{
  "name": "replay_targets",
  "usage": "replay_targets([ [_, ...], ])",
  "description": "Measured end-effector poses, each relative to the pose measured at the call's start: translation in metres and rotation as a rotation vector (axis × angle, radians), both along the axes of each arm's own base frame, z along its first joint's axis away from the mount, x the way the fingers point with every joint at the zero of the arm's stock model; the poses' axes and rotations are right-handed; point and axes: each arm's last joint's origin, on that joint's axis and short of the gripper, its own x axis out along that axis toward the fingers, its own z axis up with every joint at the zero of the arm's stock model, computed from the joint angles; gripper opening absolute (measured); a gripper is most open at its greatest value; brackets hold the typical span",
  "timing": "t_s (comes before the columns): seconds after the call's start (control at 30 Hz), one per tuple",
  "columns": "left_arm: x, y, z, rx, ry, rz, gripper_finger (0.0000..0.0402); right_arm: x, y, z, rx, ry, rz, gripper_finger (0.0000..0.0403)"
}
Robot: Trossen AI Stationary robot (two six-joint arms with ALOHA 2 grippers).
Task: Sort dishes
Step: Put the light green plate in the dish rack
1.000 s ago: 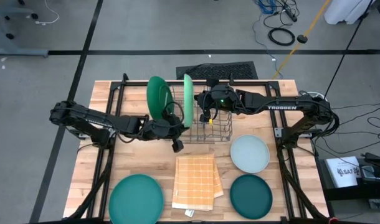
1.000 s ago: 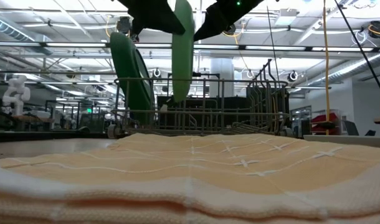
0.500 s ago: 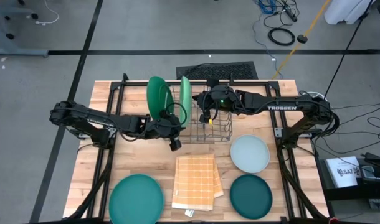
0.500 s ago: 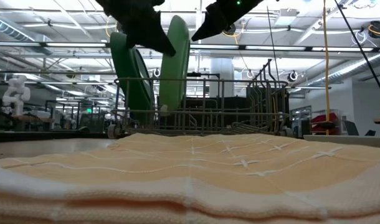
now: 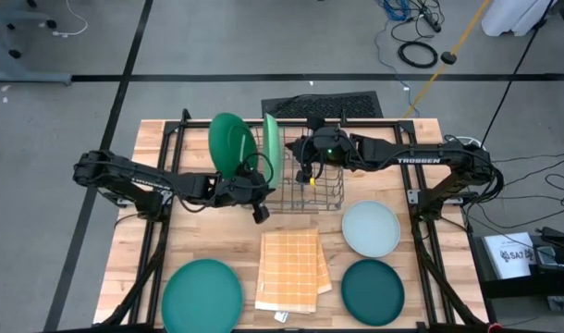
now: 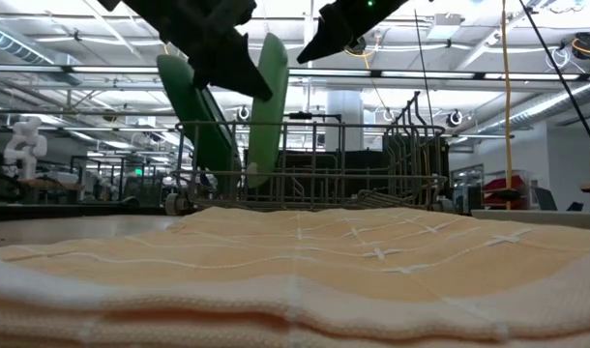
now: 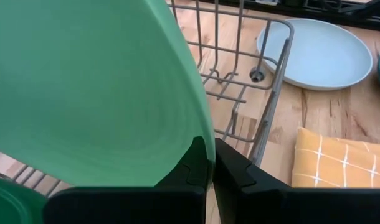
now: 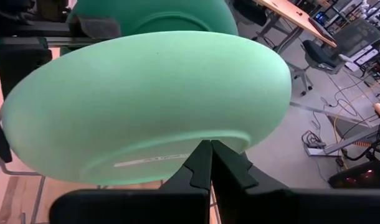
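The light green plate stands on edge at the left end of the grey wire rack, its top leaning right. Only my left gripper is shut on it, from the left; my right gripper is shut empty, just right of it. The mid green plate stands beside it with its lower edge in the rack and its top tipped left. The teal plate, pale blue-grey plate and dark teal plate lie flat on the table. My left gripper pinches the light green plate's rim between its two fingers, slanting down from the table's left. The plate stands tilted, its lower edge down among the rack's wires. My right gripper holds nothing, its two fingers closed beside the upper part of the plate. It comes slanting down from the table's right, with the plate's underside turned toward it.
The square orange-yellow checked cloth lies on the near middle of the table, between the teal and dark teal plates. The rack's right part stands without plates. A dark mat lies behind the rack at the far edge.
My left gripper has moved left and down with the light green plate. The plate has gone from upright to tilted, its lower edge sunk deeper into the rack and shifted left. The mid green plate has tipped further left. My right gripper has kept its place.
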Motion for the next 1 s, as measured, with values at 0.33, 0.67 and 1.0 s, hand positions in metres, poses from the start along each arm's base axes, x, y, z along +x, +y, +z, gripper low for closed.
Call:
replay_targets([
  [0.33,0.0018,-0.0027,0.0008,0.082,0.006,-0.103,0.001,0.0003,0.0018,-0.0001,0.0,0.002,0.006,0.0],
  [0.67,0.0019,-0.0011,0.0007,0.086,0.012,-0.111,0.001,0.0003,0.0023,-0.0002,0.0,0.003,0.007,0.0],
  [1.0,0.0015,0.0037,0.0002,0.08,0.017,-0.078,0.0035,0.0007,0.006,-0.0009,-0.001,0.01,0.019,0.0],
])
